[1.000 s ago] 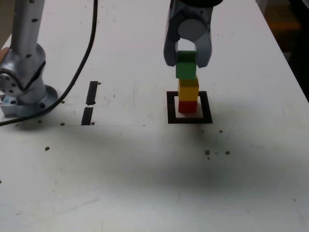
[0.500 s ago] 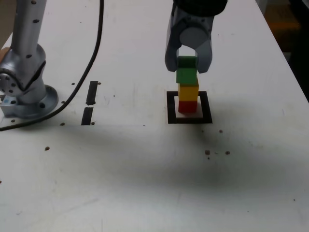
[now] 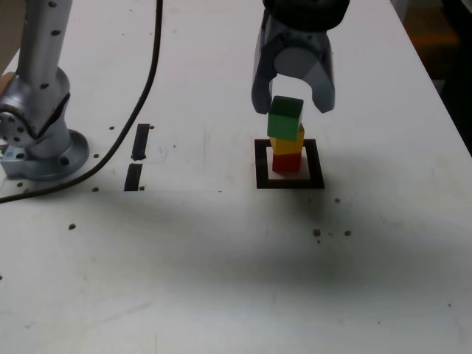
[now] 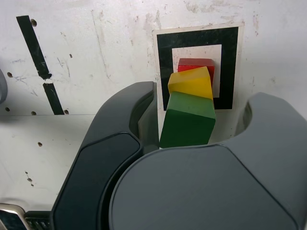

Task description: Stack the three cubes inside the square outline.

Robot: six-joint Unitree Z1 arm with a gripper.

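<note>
The three cubes stand stacked inside the square outline. The red cube is at the bottom, with the yellow cube on it. The green cube is on top. The green cube sits tilted and twisted, and the yellow one looks skewed under it. My gripper hangs over the stack, open, a finger on either side of the green cube. A clear gap shows at one finger; the other finger is very close to the cube.
Two short black strips lie to the exterior view's left of the outline. The arm's metal base stands at the far left, with a black cable running from it. Small dark specks dot the white table.
The jaws have spread apart and let go of the green cube. It now rests tilted on the yellow cube, and the stack sits lower and more skewed than before.
</note>
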